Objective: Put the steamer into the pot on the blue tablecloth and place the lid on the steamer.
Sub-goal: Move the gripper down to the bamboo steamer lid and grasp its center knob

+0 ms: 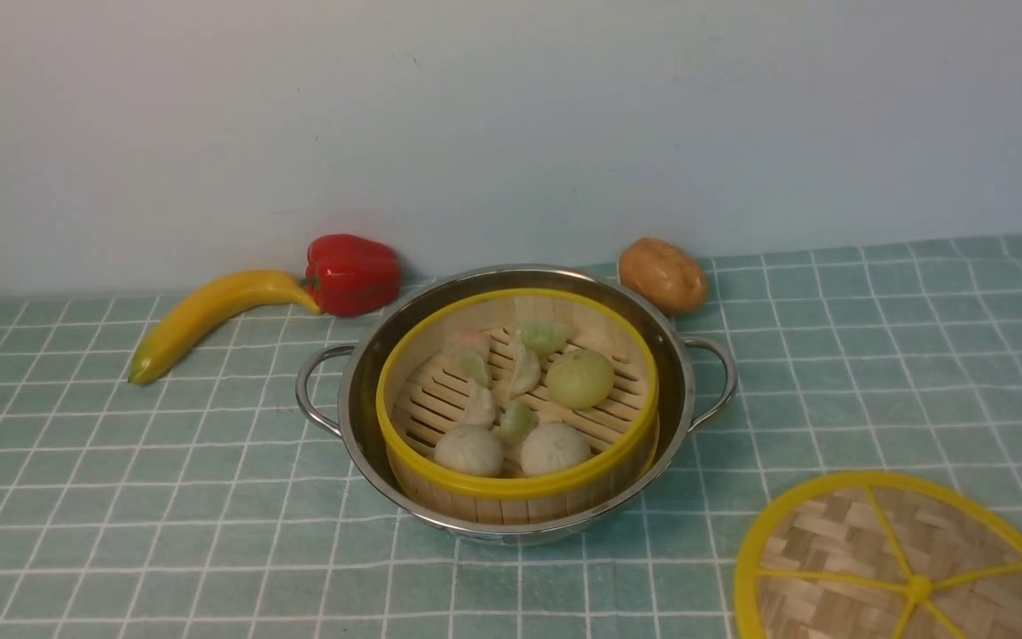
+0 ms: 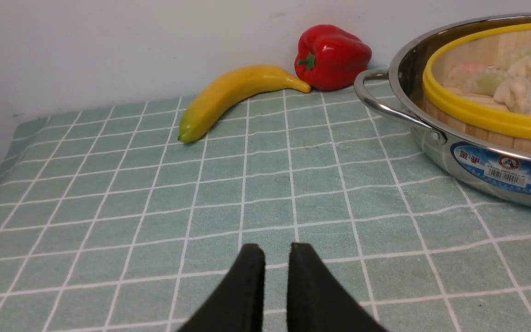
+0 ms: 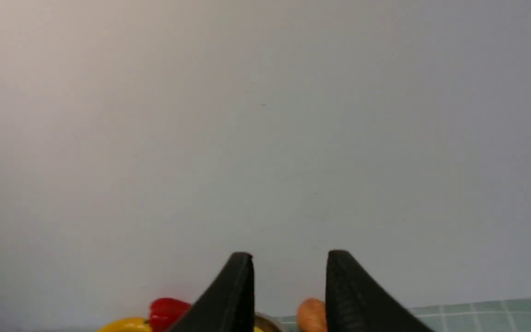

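Note:
The steamer (image 1: 511, 486), a bamboo basket with a yellow rim and dumplings inside, sits in the shiny pot (image 1: 357, 382) on the blue tablecloth (image 1: 165, 497). The lid (image 1: 839, 541), a flat woven disc with yellow spokes, lies on the cloth at the front right, apart from the pot. Neither arm shows in the front view. My left gripper (image 2: 277, 249) hovers low over bare cloth to the left of the pot (image 2: 477, 157) and steamer (image 2: 477, 117), its fingers a narrow gap apart and empty. My right gripper (image 3: 289, 256) is open, empty, and faces the back wall.
A yellow banana (image 1: 209, 315) and a red pepper (image 1: 353, 273) lie at the back left against the wall. A potato (image 1: 663, 275) sits just behind the pot's right side. The pot's looped handles (image 1: 311, 390) stick out on both sides.

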